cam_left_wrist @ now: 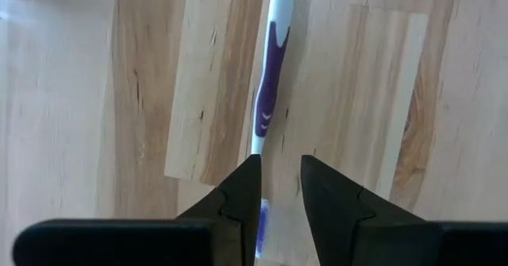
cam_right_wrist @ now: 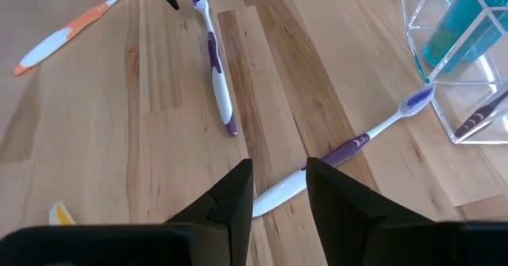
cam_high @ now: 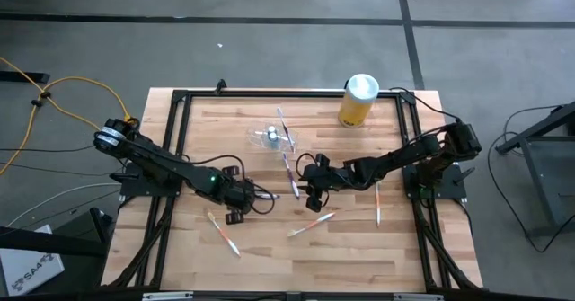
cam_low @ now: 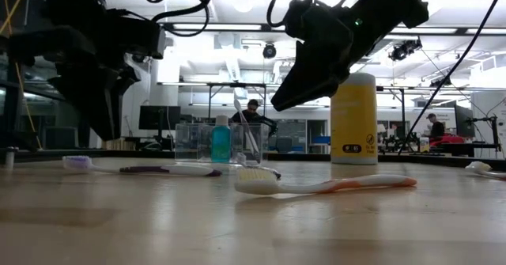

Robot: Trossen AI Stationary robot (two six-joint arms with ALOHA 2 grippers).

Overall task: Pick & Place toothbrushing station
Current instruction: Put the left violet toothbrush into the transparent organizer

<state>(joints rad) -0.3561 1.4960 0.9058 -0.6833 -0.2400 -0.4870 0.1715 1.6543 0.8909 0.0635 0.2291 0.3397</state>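
Starting at the left, the left gripper hung just above the wooden table with its two dark fingers parted by a narrow gap, gripping nothing. A purple-and-white plastic toothbrush lay flat directly beneath that gap, its length running forward from the fingertips.

The toothbrushing station, a small clear plastic holder containing a blue bottle, stood on the table beyond both grippers and between them, touched by neither.

The right gripper hovered near the table's centre with its fingers likewise apart and empty. A second purple-and-white toothbrush lay crosswise under its fingertips, head pointing toward the station. An orange-and-white toothbrush lay close by on the near side of this gripper. A yellow cylindrical canister with a white lid stood farther off, beyond the station.

For the step in hand, apparently picking a brush for the station, the fingers should probably straddle the handle squarely across its width. They should descend until the tips nearly meet the wood and close at the thicker grip section. A skewed approach would likely roll the brush aside.
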